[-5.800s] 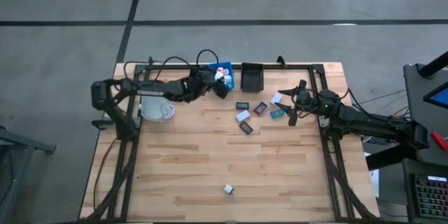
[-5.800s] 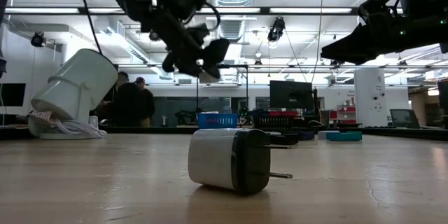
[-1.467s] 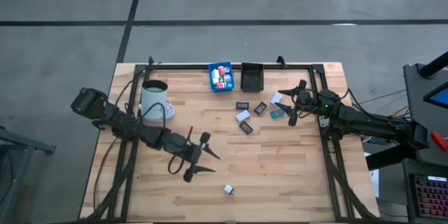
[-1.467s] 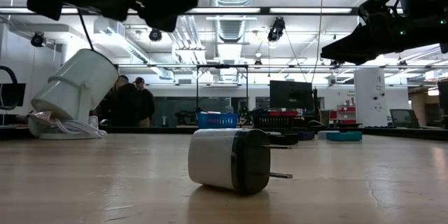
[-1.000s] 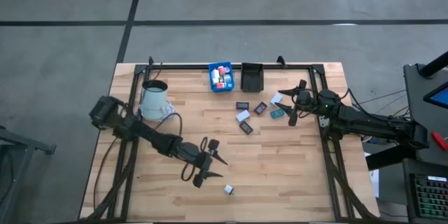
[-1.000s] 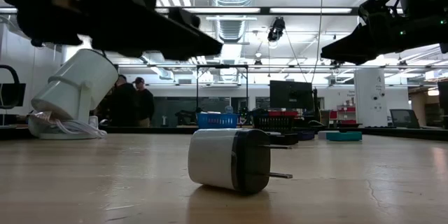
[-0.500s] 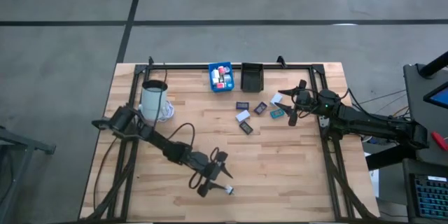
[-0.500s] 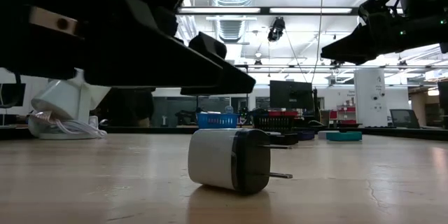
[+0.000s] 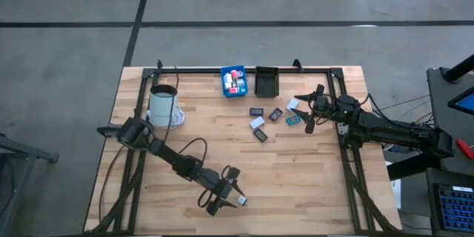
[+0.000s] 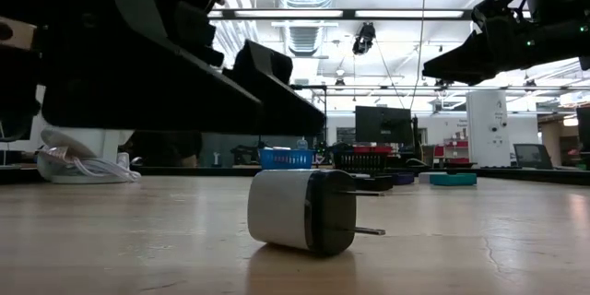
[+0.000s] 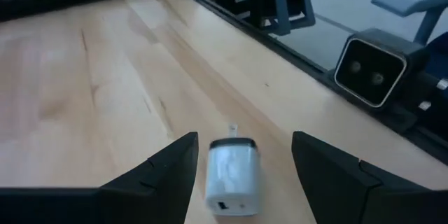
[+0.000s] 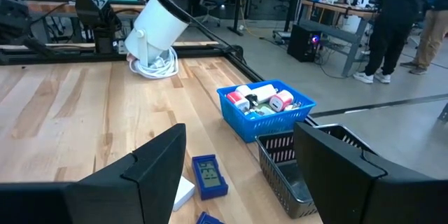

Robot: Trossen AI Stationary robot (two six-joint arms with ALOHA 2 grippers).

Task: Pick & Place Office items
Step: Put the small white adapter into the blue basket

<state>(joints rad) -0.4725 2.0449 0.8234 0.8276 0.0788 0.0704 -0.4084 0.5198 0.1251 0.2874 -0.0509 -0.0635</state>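
In the high view, the left gripper (image 9: 231,193) is stretched far out over the near part of the wooden table (image 9: 311,178), and its two fingers are spread apart with the small white charger block (image 9: 242,201) right at their tips, not gripped. The right gripper (image 9: 309,111) waits near the right edge of the table, its fingers also apart and holding nothing. Between it and the table's middle lie several flat office cards (image 9: 258,123), black, white, teal and purple. At the far edge stand the blue bin (image 9: 234,81), with small red and white pieces inside, and the black bin (image 9: 266,81) just beside it. The white lamp-like cylinder stands near the left side with a white cable at its base. In the low view, the charger block (image 10: 302,209) lies on its side on the table, white body with a dark end and metal prongs pointing right; the left gripper's dark fingers (image 10: 277,92) hang above it, not touching. In the left wrist view, the charger block (image 11: 231,176) lies on the wood between the two open fingers (image 11: 164,171), with a gap on each side. In the right wrist view, the open fingers (image 12: 157,164) frame the blue bin (image 12: 266,108), a blue card (image 12: 208,176) and the tilted-looking cylinder (image 12: 158,25); a person (image 12: 395,21) stands in the room behind.
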